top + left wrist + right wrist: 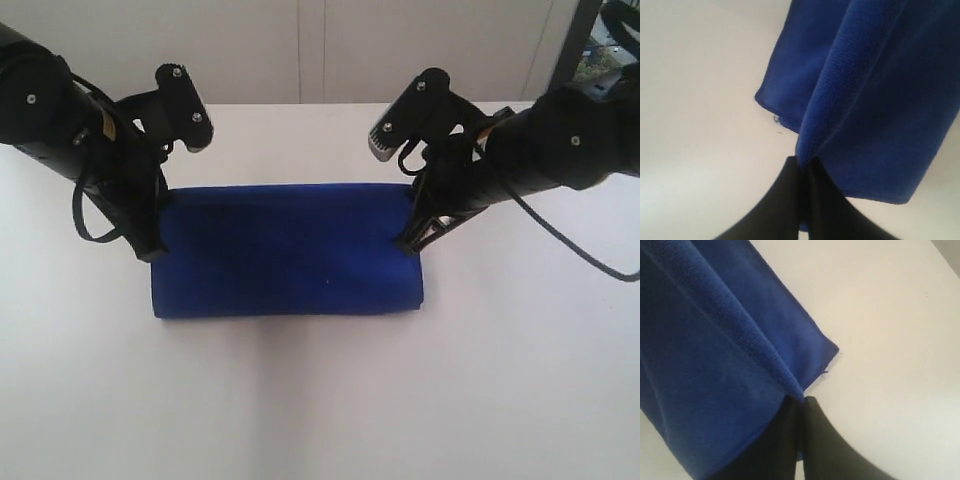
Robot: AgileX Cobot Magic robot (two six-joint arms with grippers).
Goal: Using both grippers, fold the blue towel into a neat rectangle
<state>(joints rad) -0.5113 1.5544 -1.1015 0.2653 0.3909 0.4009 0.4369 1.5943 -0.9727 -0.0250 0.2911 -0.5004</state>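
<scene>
Exterior view: the blue towel (pixel 290 250), a deep royal-blue rectangle of soft microfibre cloth, is held up by both grippers over the middle of the smooth matte white table (pixel 320 410). Its long sides run across the view. It is doubled over, with a rounded fold along the raised top long edge, and the surface is plain and lightly napped. The left gripper (pixel 150 247), a black two-fingered jaw on a black jointed arm, holds the towel's left short end. The right gripper (pixel 412 240), of the same build, holds the right short end. Thin black cables (pixel 85 228) loop beside the arms.

In the left wrist view the two glossy black fingers (pixel 785 200) are pressed together, with the end of the towel's smooth, rounded fold pinched between their tips. The cloth rises from that pinch in a soft ridge. One layer hangs down from the fold, and its corner reaches out past the other one. A small loose thread (pixel 776 119) curls off its edge.

The right wrist view shows the same: that arm's jaws are clamped on the other end of the fold. One layer's pointed corner hangs from the fold just beyond, with a tiny dark strand at its edge.
</scene>
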